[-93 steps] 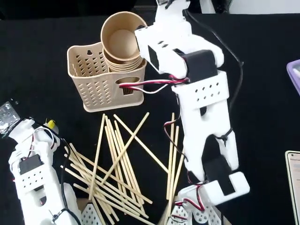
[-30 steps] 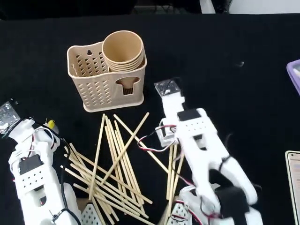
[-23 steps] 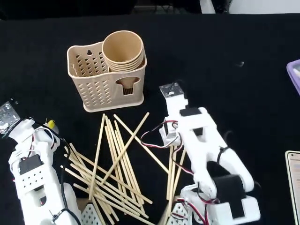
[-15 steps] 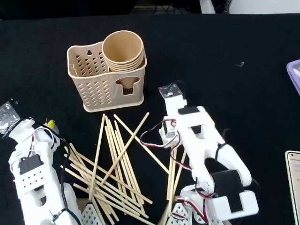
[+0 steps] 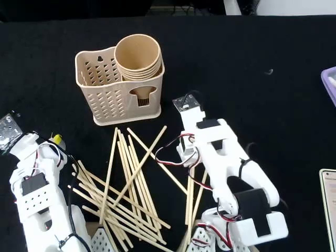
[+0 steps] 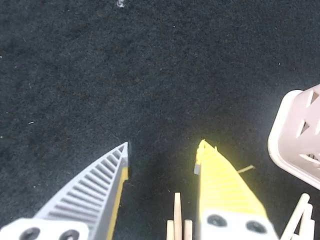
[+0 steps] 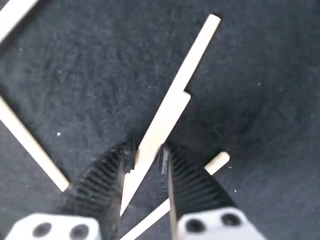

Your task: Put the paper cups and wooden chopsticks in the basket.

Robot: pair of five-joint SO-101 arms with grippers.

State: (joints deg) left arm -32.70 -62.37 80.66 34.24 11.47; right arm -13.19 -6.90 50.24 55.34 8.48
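Observation:
A beige perforated basket (image 5: 107, 92) stands at the back left with a stack of paper cups (image 5: 137, 55) upright in one corner. Wooden chopsticks (image 5: 128, 173) lie scattered in front of it. The right arm (image 5: 210, 142) is bent low over a few chopsticks (image 5: 190, 194) at the right of the pile. In its wrist view my right gripper (image 7: 146, 150) is shut on a chopstick (image 7: 172, 97), pinched near one end with a second stick lying along it. My left gripper (image 6: 164, 146) is open over bare black cloth, chopstick ends (image 6: 177, 220) at its base.
A purple container (image 5: 329, 79) and a white card (image 5: 328, 199) sit at the table's right edge. The left arm (image 5: 34, 184) rests at the front left. A basket corner (image 6: 300, 140) shows beside the left gripper. Black cloth stretches free behind and to the right.
The right arm has left the basket, where it hung by the cups, and dropped onto the chopsticks. Over the last second it settled slightly lower. The left arm kept still.

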